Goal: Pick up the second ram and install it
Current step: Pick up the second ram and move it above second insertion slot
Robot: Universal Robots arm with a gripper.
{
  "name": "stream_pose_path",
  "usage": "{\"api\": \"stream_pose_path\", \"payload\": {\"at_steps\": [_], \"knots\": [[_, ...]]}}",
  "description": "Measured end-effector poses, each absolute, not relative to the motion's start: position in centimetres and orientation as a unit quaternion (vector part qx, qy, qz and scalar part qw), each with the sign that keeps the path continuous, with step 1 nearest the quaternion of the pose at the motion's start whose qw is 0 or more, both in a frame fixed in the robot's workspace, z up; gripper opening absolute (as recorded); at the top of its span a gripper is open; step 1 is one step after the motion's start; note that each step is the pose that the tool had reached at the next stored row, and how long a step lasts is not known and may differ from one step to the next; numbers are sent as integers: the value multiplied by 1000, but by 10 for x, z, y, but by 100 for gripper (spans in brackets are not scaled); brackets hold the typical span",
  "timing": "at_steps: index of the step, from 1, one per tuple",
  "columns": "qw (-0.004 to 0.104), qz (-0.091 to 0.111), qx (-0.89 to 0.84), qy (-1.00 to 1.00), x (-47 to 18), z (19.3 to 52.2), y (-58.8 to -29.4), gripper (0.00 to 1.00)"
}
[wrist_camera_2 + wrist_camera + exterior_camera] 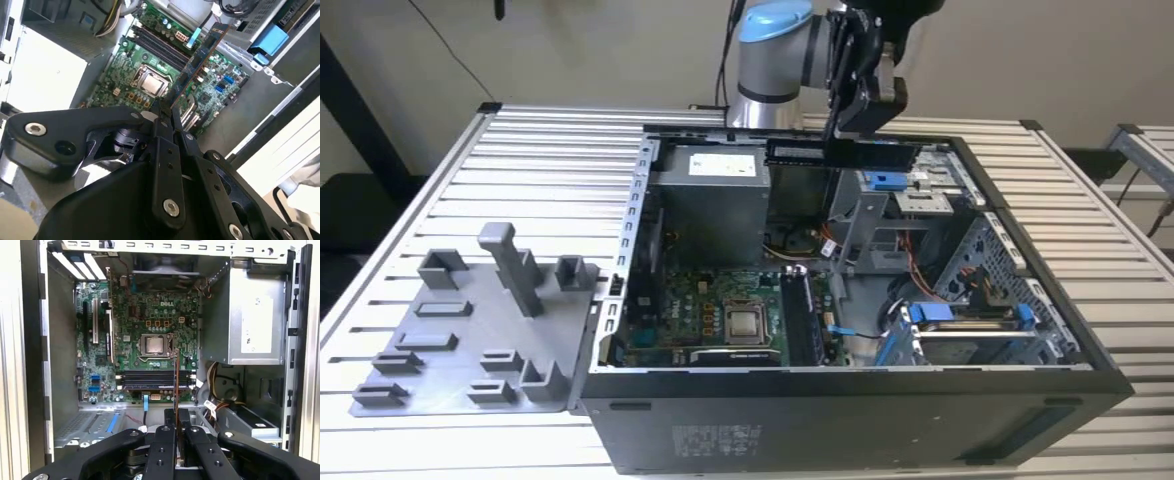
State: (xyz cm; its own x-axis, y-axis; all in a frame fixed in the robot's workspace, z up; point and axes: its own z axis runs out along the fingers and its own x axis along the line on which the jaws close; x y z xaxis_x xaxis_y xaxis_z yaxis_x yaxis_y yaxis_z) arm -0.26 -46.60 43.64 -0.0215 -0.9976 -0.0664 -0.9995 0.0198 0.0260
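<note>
The jaws (847,135) are clamped on the second ram (841,152), gripping its upper long edge roughly mid-length, so the stick hangs straight below the fingers with its free long edge facing down. It is up above the case (854,385) rim, over the open box and well clear of the board (720,310) on the case floor.

What matters here is how the stick lies against the slots (150,379). In the exterior view its long axis runs level, from the exterior view's left to its right, while the dark slots beside the processor socket (747,322) run near to far. In the first wrist view the ram (176,380) shows edge-on as a thin line coming out from the jaws (177,412) and crossing the slot bank at about a right angle. My reading is that the stick is over the slot area but turned across the slots, not along them.

In the second wrist view the ram (197,60) reaches out from the jaws (165,112) towards the slots (160,45), well apart from them. I cannot tell which slots are filled. The grey fixture (467,330) on the counter (547,150) sits well off to the exterior view's left.
</note>
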Motion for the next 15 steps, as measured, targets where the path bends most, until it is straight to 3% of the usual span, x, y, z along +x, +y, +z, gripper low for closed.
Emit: {"api": "stream_pose_path", "payload": {"at_steps": [15], "knots": [[22, 40, -700, 713, 1, 435, -442, 14]]}}
